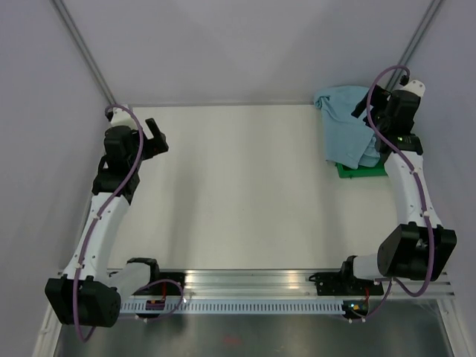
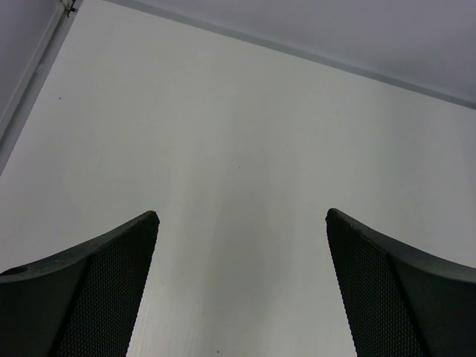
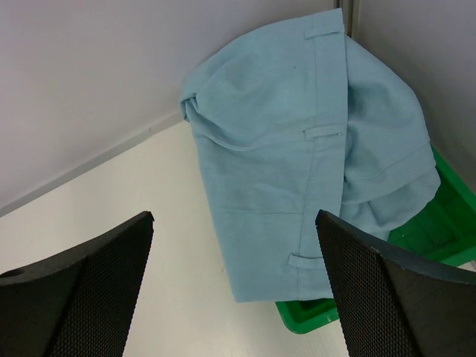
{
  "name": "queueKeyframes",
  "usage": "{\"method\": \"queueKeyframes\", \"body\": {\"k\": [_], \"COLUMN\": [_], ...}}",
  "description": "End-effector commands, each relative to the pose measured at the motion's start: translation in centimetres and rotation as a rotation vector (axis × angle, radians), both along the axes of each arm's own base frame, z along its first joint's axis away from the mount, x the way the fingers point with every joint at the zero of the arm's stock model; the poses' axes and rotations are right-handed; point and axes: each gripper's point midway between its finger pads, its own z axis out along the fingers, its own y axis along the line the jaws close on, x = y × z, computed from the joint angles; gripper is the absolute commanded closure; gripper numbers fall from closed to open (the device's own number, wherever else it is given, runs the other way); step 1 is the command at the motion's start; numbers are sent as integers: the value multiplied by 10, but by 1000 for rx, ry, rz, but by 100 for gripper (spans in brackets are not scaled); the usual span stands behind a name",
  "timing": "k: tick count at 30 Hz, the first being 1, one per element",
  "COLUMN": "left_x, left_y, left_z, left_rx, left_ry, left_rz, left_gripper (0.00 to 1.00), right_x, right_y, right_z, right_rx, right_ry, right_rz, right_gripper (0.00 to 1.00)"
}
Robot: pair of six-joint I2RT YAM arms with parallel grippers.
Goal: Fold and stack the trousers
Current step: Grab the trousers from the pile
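By the look of it the folding had not begun: no part of the trousers (image 1: 343, 126) lay spread on the table (image 1: 245, 193) before the arms. The pair sat crumpled in the far right corner, draped over the green tray (image 1: 358, 172), so spreading, folding and stacking were all left. The left gripper (image 2: 242, 216) gaped wide over bare table, holding nothing, and farther back the right gripper (image 3: 234, 216) hung over the heap, equally spread and empty.
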Motion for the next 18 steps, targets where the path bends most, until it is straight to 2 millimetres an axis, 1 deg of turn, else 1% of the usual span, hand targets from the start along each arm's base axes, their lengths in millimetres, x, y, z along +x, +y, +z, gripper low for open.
{"method": "queueKeyframes", "body": {"k": [1, 4, 5, 6, 7, 8, 9, 10, 12, 13, 14, 15, 16, 17, 18], "left_x": [5, 7, 8, 8, 10, 11, 12, 13, 14, 14, 14, 13, 13, 13, 14], "left_y": [4, -1, -4, -6, -8, -13, -15, -18, -25, -26, -26, -26, -26, -27, -27], "left_z": [12, 12, 14, 15, 20, 20, 20, 22, 26, 25, 24, 22, 19, 15, 13], "left_rx": [-5, -1, -4, -5, -5, -11, -12, -14, -19, -19, -24, -28, -36, -39, -41], "left_ry": [-18, -21, -27, -36, -58, -62, -65, -73, -79, -74, -69, -68, -65, -61, -58], "left_rz": [34, -3, -18, -29, -46, -72, -87, -104, -141, -147, -146, -143, -140, -144, -145], "left_gripper": [0, 0, 0, 0, 0, 0, 0, 0, 0, 0, 0, 0, 0, 0, 0], "right_x": [0, 2, 2, 8, 12, 19, 31, 41, 57, 77, 82, 91, 103, 114, 120], "right_y": [-3, -9, -15, -19, -21, -18, -19, -19, -23, -29, -35, -41, -46, -51, -53], "right_z": [4, 3, 0, -10, -13, -18, -41, -42, -62, -76, -90, -96, -93, -110, -114], "right_rx": [-37, -36, -37, -31, -22, -25, -23, -23, -21, -22, -21, -21, -26, -29, -29], "right_ry": [-22, -31, -24, -3, 1, 6, 57, 59, 117, 151, 196, 206, 191, 196, 185], "right_rz": [2, -33, -75, -93, -103, -80, -68, -60, -61, -71, -95, -121, -135, -149, -150], "right_gripper": [2, 2, 2, 2, 2, 2, 2, 2, 2, 2, 2, 2, 2, 2, 2]}}
